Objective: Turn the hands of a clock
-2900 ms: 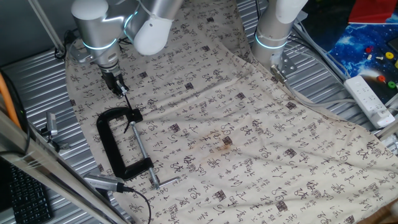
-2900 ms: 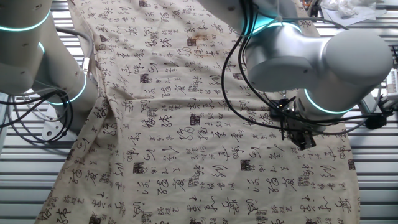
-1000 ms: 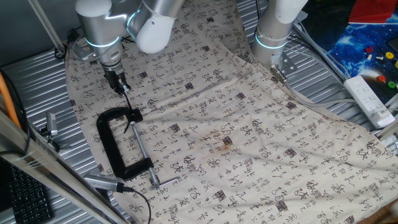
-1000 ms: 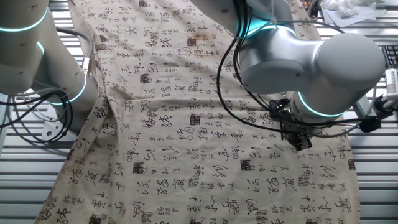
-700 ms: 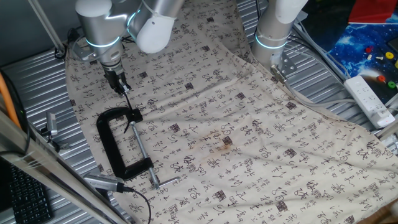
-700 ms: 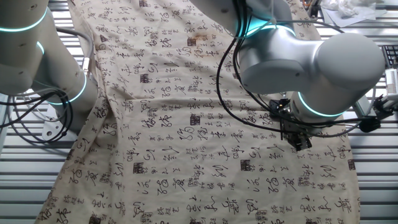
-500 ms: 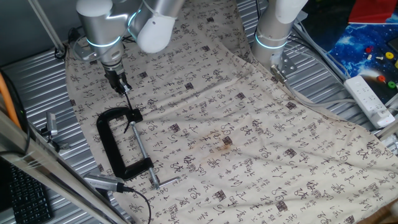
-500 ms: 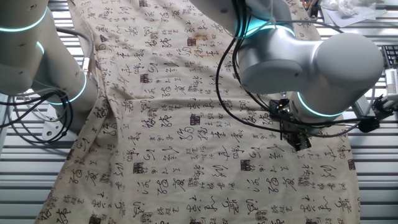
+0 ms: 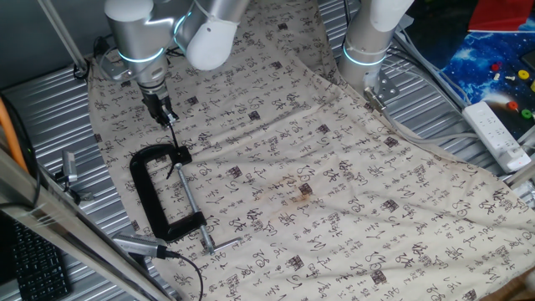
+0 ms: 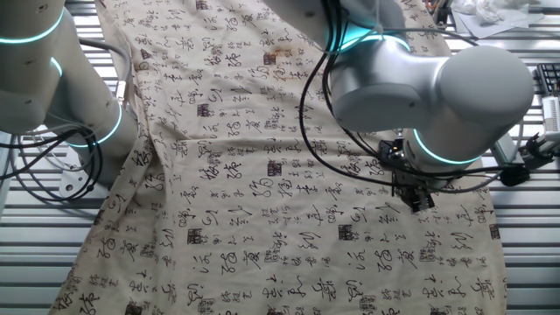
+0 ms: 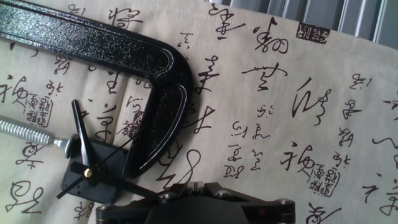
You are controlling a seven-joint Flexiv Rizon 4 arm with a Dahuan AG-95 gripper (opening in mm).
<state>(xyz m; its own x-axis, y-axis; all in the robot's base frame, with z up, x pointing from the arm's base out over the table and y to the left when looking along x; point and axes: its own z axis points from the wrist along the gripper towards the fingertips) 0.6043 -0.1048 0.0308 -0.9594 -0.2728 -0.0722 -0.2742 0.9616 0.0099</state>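
the gripper [image 9: 167,117] hovers just above the c-clamp [image 9: 159,196] holding the hands [image 11: 87,163]; whether its claw is apart, i cannot tell. turning step; next calls for pushing a needle further round.

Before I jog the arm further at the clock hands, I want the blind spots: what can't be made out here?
- Gripper: fingertips cut off by the bottom edge of the hand view; open or shut unclear.
- Hands: too thin to separate in the fixed view showing the clamp.
- C-clamp: hidden behind the arm in the other fixed view.
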